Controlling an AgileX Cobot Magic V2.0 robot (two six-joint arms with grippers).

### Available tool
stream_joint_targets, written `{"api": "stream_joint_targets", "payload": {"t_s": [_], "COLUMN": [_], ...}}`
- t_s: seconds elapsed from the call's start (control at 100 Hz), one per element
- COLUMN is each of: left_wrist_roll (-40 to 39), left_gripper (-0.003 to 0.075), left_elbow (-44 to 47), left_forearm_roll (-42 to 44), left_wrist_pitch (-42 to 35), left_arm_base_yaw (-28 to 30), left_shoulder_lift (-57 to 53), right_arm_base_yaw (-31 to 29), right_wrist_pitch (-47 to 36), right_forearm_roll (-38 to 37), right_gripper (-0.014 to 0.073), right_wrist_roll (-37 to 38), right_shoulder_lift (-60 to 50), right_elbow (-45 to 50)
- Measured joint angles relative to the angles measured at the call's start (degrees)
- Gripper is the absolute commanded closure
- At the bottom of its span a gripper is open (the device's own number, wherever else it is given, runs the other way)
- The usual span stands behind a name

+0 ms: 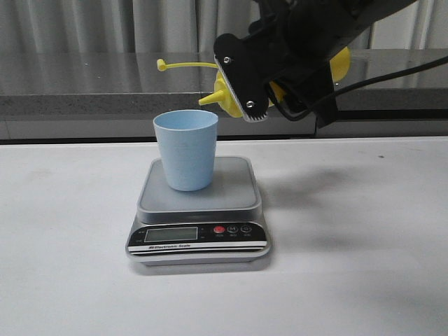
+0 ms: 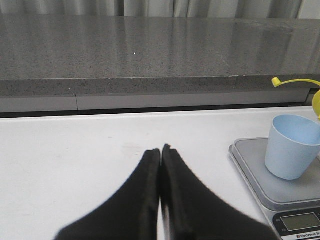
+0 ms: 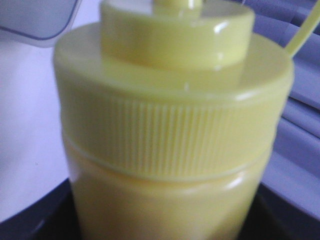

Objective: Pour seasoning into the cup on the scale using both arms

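Near edge of the white table (image 1: pixel 70 280): the scale (image 1: pixel 198 210) sits roughly mid-width, its black front panel with LCD display (image 1: pixel 170 234) and red button (image 1: pixel 219 229) facing the near edge.

On the grey platform (image 1: pixel 231 189), toward its left half, the light blue cup (image 1: pixel 186 149) stands upright, mouth open.

Above and just behind the cup's right rim: the seasoning bottle (image 1: pixel 222 98), yellow, is tipped over to near horizontal, with its nozzle pointing left toward the cup mouth. The nozzle tip is close to the rim, though contact cannot be judged. The thin tethered cap (image 1: pixel 162 65) trails out to the left, above the cup.

The right gripper (image 1: pixel 255 87) is clamped on the bottle body; the right wrist view shows the ribbed collar (image 3: pixel 170 140) filling the frame.

The left gripper (image 2: pixel 160 152) is high over the table's left part, well apart from the scale, with fingers pressed together and holding nothing.

Far edge: a grey stone ledge (image 1: pixel 84 84) with curtains behind it.
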Motion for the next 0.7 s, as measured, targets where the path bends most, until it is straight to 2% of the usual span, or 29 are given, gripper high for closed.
{"api": "stream_joint_targets", "payload": {"t_s": [0.7], "left_wrist_roll": [0.0], "left_gripper": [0.0740], "left_elbow": [0.0], "left_forearm_roll": [0.0], "left_wrist_pitch": [0.0], "left_arm_base_yaw": [0.0], "left_shoulder_lift": [0.0], "right_arm_base_yaw": [0.0], "right_wrist_pitch": [1.7], "right_forearm_roll": [0.0], "right_gripper": [0.0251], "right_wrist_roll": [8.7], "right_shoulder_lift": [0.0], "right_elbow": [0.0]}}
